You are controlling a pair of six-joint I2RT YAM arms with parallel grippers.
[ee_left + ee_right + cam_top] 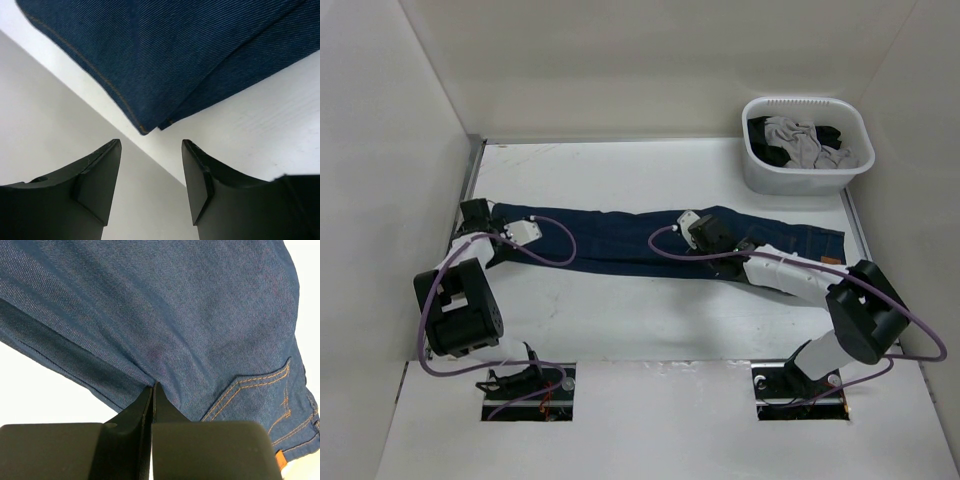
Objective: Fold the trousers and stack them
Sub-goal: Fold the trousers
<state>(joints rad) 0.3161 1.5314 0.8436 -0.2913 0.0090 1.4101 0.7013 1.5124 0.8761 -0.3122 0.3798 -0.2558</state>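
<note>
Trousers [620,240] flat on bench [650,320], long axis running from left edge to right edge; hems at left edge, waistband toward right. Left claw [151,145] released, jaws apart, hem corner just beyond fingertips, not touched. Right claw [152,388] clenched on near edge of denim below seat, about mid-length. Left arm nearer hems; fold likely carries hems rightward toward waistband.
</note>
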